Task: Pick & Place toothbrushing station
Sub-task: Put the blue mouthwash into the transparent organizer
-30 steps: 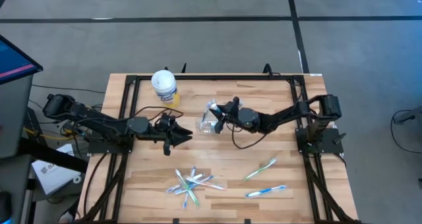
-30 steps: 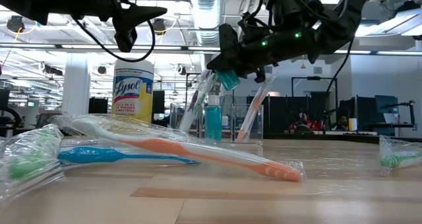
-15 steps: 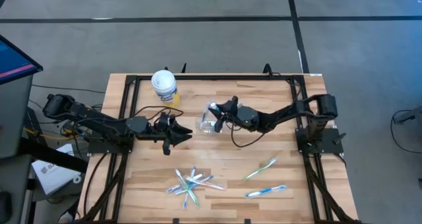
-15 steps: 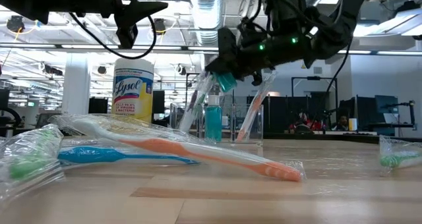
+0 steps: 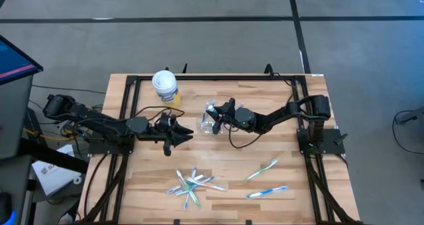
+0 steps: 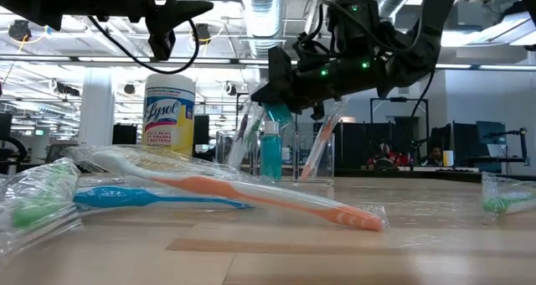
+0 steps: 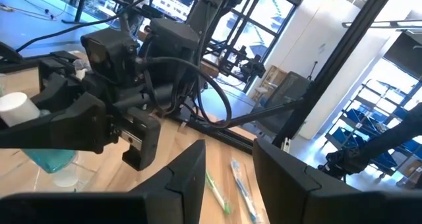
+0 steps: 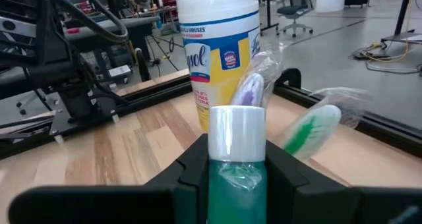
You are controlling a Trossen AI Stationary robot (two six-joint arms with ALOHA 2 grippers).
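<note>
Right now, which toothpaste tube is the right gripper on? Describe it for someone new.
Start at the white tub near the table's far edge. Beside it stands the clear cup holding brushes. The right gripper clamps the teal tube with a white cap above that cup.

A white tub with a yellow label [image 5: 165, 86] stands upright on the wooden table [image 5: 225, 169], near its far edge. Beyond the table, grey floor with dark lines [image 5: 291, 16] spreads out, and a blue screen [image 5: 13, 58] stands off to the tub's left.
</note>
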